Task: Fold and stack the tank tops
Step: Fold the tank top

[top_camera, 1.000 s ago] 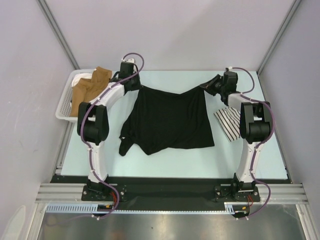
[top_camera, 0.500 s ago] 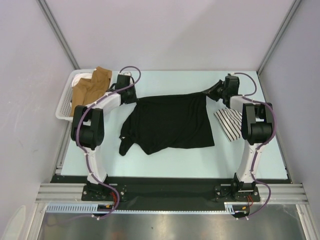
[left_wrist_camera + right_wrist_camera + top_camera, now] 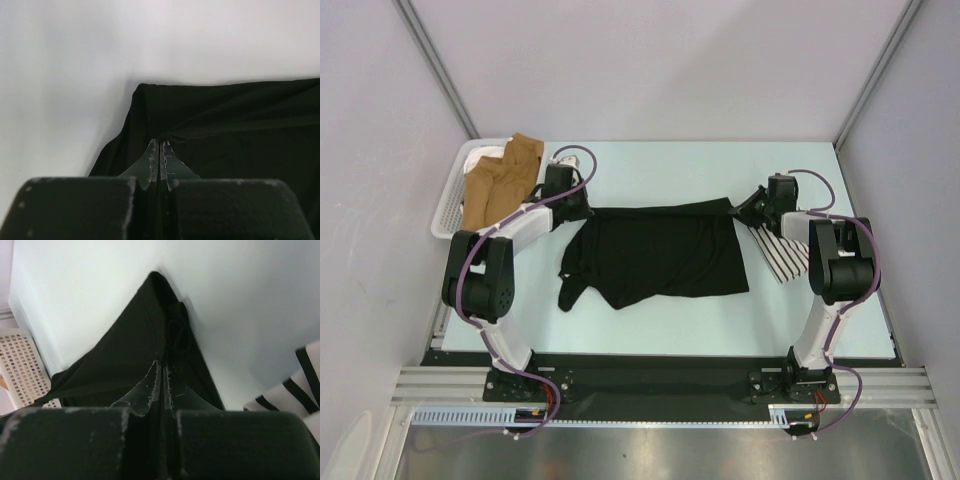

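The black tank top (image 3: 655, 255) lies spread on the table's middle, its far edge stretched between both grippers. My left gripper (image 3: 582, 207) is shut on its far left corner, seen in the left wrist view (image 3: 160, 143) pinching black cloth (image 3: 235, 130). My right gripper (image 3: 738, 208) is shut on its far right corner; the right wrist view (image 3: 161, 365) shows the cloth (image 3: 125, 355) held between the jaws. The folded striped tank top (image 3: 780, 248) lies at the right under the right arm, a corner showing in the right wrist view (image 3: 295, 390).
A white basket (image 3: 448, 205) with brown cloth (image 3: 500, 180) and a white item stands at the far left; it also shows in the right wrist view (image 3: 22, 365). Purple cables loop off both arms. Grey walls close the back and sides.
Both grippers have moved toward me and down with the black top's far edge, laying the cloth lower and flatter on the table. The striped top has not moved.
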Tool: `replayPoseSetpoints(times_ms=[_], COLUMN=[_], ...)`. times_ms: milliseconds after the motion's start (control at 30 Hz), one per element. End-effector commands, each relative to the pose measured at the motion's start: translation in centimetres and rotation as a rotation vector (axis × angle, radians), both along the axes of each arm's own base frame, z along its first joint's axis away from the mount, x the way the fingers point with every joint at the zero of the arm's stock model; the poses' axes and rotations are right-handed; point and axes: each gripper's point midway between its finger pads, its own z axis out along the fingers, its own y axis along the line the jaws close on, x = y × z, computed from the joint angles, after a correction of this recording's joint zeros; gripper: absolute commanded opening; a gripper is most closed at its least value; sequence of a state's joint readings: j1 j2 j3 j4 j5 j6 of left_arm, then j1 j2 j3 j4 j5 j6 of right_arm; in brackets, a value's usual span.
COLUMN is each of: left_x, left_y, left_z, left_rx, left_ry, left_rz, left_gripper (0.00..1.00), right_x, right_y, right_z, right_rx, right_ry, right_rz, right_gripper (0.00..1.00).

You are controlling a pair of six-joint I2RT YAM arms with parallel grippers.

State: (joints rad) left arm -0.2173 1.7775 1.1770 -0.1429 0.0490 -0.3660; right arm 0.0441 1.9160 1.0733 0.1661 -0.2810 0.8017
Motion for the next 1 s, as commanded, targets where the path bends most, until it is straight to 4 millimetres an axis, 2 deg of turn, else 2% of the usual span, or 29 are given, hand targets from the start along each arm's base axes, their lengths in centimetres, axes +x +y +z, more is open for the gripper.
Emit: replayPoseSetpoints(times_ms=[0,67,233,400,533,600,633,667,767,833,867,900,967], left_x=[-0.6,-1.0,-2.4,-3.5,-4.1,-4.6,-4.7,-5.2,-6.0,-6.3,-6.9,-7.1,-7.9], left_y=[-0.3,-0.7,-1.0,-0.2,0.4,0.7,0.7,1.0,1.3,1.3,1.5,1.6,2.0], left_z=[1.6,1.3,0.0,-1.5,-2.2,-2.7,-2.2,-2.7,-2.1,-1.4,-0.9,-0.5,-0.1], left_rx=[-0.008,-0.005,0.025,0.048,0.047,0.044,0.039,0.042,0.03,0.021,0.014,0.01,0.005], left_ry=[-0.056,-0.053,-0.018,0.018,0.032,0.037,0.02,0.025,-0.005,-0.03,-0.043,-0.055,-0.064], left_rz=[-0.007,-0.012,-0.013,0.041,0.083,0.107,0.109,0.121,0.127,0.13,0.135,0.138,0.152], left_gripper=[0.0,0.0,0.0,0.01,0.07,0.18,0.19,0.26,0.46,0.53,0.65,0.69,0.75], right_x=[0.4,-0.4,-1.3,-2.5,-3.4,-4.1,-4.4,-4.5,-6.0,-7.1,-7.4,-7.7,-8.9], right_y=[-0.5,-0.6,-1.1,-0.9,-0.6,-0.7,-0.7,-0.8,-1.3,-2.0,-2.2,-2.1,-2.4], right_z=[3.3,2.9,4.1,3.4,2.4,1.9,1.8,2.3,1.9,2.3,2.6,3.6,3.3], right_rx=[-0.038,-0.046,-0.089,-0.113,-0.126,-0.139,-0.143,-0.146,-0.176,-0.199,-0.196,-0.198,-0.21], right_ry=[-0.108,-0.097,-0.121,-0.102,-0.075,-0.06,-0.061,-0.077,-0.075,-0.092,-0.1,-0.128,-0.118], right_rz=[-0.015,-0.024,-0.049,-0.061,-0.065,-0.077,-0.079,-0.092,-0.123,-0.158,-0.165,-0.163,-0.163], right_gripper=[0.02,0.02,0.02,0.03,0.05,0.11,0.14,0.19,0.32,0.35,0.43,0.47,0.52])
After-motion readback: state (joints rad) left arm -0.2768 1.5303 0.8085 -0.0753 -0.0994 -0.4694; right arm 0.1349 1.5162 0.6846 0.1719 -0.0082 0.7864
